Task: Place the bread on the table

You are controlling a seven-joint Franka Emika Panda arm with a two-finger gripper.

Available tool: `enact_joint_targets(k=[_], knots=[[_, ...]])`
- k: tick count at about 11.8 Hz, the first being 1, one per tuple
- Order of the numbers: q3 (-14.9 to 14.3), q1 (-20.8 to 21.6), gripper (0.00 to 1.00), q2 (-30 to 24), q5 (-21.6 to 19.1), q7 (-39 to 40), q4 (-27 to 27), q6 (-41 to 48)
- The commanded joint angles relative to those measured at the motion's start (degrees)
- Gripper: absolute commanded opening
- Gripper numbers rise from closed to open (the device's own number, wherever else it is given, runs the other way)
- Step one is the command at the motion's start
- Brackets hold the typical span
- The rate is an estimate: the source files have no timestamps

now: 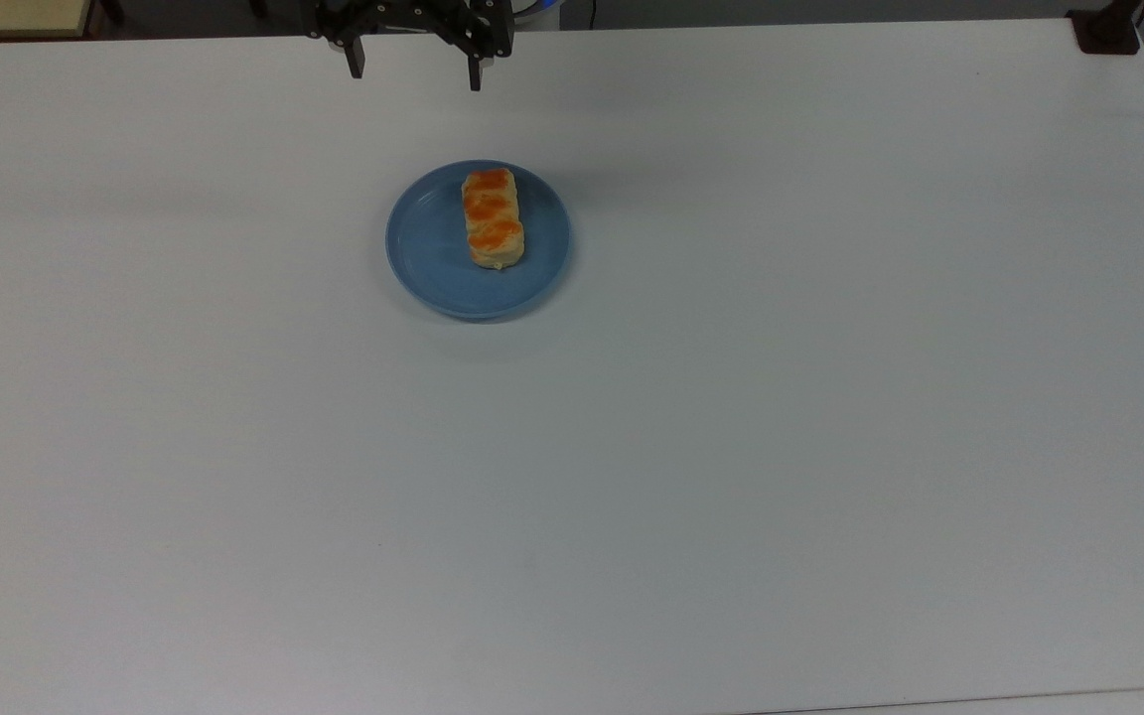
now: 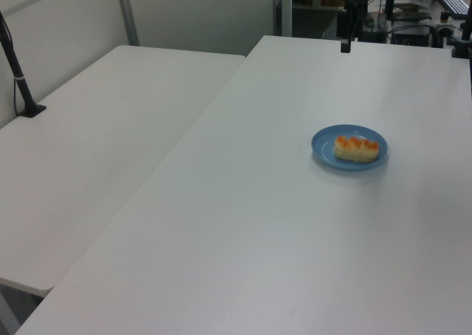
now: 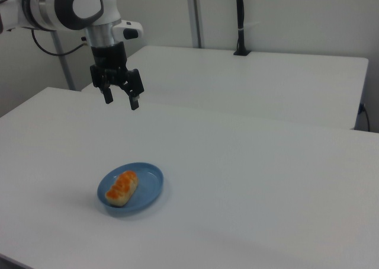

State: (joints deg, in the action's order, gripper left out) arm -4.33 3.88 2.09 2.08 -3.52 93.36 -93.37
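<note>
So the whole thing hinges on one offset: the bread point(image 1: 493, 217) sits on the blue plate point(image 1: 433, 248), and the end effector point(image 1: 416, 71) hangs up in the air well apart from it, empty, with its two fingers spread wide. In the top view the end effector is at the top edge and the plate is lower down, with the loaf a little toward the top view's right of the fingers' midpoint. So my read is that the arm has to travel down the frame in the top view, shift slightly right, and drop a fair way.

The loaf's long axis runs roughly top to bottom in the top view, while the two fingers are spaced left to right. That looks like a decent match already: the fingers would straddle the short width of the bread without much wrist turn, I'd guess.

The bread lies off-centre on the plate, toward the top view's right half. In the right view the end effector point(image 3: 119, 95) hovers above and behind the plate point(image 3: 149, 186), and the bread point(image 3: 122, 187) is on the right view's left side of it.

Hard to make out: in the top view the wrist is cut off by the frame edge, and in the left view I can spot only a dark fingertip up near the far end of the white tabletop point(image 1: 731, 447). There's loads of bare tabletop around the plate for a drop spot.
</note>
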Motion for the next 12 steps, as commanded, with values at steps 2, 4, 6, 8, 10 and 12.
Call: enact_joint_targets(k=[2,4,6,8,10,12], knots=[[1.3,-0.8,1.00,-0.6,-1.4,-0.5,0.2,0.6],[1.2,-0.8,1.00,-0.5,-1.4,-0.5,0.2,0.6],[1.2,-0.8,1.00,-0.6,-1.4,-0.5,0.2,0.6],[1.2,-0.8,1.00,-0.6,-1.4,-0.4,0.3,0.6],[1.3,-0.6,1.00,-0.6,-1.4,1.1,1.4,0.6],[2.3,-0.5,1.00,-0.5,-1.4,1.3,5.0,0.3]])
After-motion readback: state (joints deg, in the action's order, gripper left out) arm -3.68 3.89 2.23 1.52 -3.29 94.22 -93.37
